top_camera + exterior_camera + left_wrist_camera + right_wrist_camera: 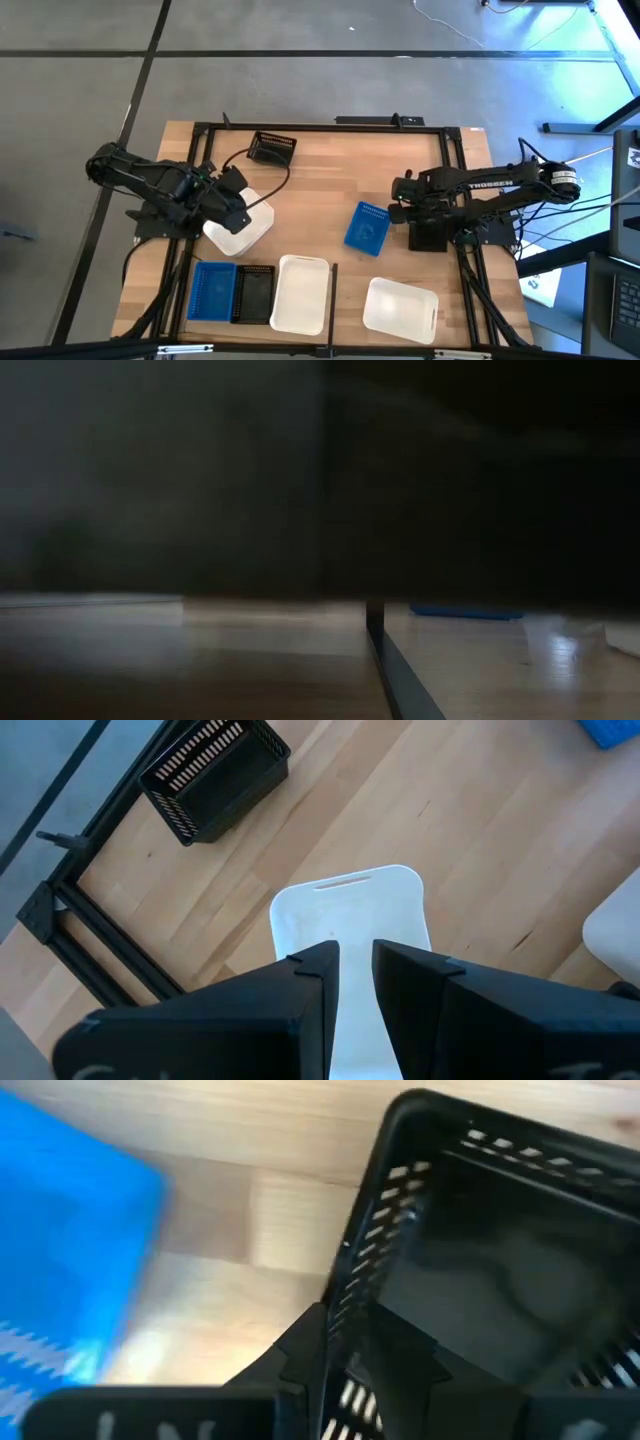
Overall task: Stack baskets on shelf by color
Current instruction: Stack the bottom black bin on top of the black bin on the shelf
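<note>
My left gripper (237, 207) is slightly open and empty, high above a white smooth basket (240, 230) near the shelf's left side. My right gripper (405, 205) is shut on a black slotted basket (500, 1250), which shows as a dark block (428, 235) under the arm. A blue slotted basket (367, 227) lies on the wooden shelf (320, 170) just left of the right gripper. Another black basket (272, 148) stands by the far rail. Along the near edge sit a blue basket (212, 290), a black one (255, 295) and two white ones (300, 293) (400, 307). My left gripper hovers well above the white basket with nothing between its two fingers. The basket reaches away below the fingers, its slot handle (345, 880) at the far end. My right gripper holds the black basket by the rim of a slotted side wall (340, 1305), close to a corner. One finger (400, 1355) is inside the basket and one finger (300, 1345) outside. Whether the basket rests on the shelf I cannot tell.
Thin black rails (200, 128) edge the shelf, and one short rail (333, 290) crosses the near edge between the two white baskets. Bare wood lies in the middle of the shelf, toward the far rail. The low view is dark; a blue basket (465, 612) shows faintly.
</note>
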Motion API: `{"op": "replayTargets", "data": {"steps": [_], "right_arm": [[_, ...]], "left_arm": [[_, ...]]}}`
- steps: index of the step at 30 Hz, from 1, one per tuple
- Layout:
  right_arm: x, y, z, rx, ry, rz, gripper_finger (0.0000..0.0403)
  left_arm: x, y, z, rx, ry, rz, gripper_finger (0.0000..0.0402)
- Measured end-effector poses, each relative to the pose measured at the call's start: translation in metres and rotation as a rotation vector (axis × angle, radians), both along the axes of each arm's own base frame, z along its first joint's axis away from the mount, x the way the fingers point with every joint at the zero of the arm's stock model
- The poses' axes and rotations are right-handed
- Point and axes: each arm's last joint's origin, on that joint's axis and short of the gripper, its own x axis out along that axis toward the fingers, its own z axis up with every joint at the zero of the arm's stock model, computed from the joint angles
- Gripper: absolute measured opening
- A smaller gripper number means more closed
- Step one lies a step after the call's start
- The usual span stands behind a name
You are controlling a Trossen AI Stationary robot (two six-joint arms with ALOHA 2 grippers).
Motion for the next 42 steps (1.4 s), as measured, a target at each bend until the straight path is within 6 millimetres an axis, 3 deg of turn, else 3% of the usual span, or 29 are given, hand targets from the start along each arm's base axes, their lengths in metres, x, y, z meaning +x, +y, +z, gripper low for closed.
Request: {"op": "replayTargets", "data": {"steps": [6,21,32,42], "right_arm": [[-0.002,0.000,-0.015,-0.001,-0.049,0.000,0.0070],[-0.009,0.001,-0.014,-0.003,0.047,-0.052,0.0065],[0.007,-0.002,0.006,-0.041,-0.035,-0.052,0.0054],[0.002,-0.002,0.005,-0.062,0.015,-0.043,0.0054]], "left_arm": [[0.000,0.000,0.000,0.000,0.000,0.000,0.0057],[0.000,0.000,0.000,0.000,0.000,0.000,0.0057],[0.000,0.000,0.000,-0.006,0.002,-0.002,0.0057],[0.001,-0.001,0.000,-0.010,-0.008,-0.003,0.0057]]}}
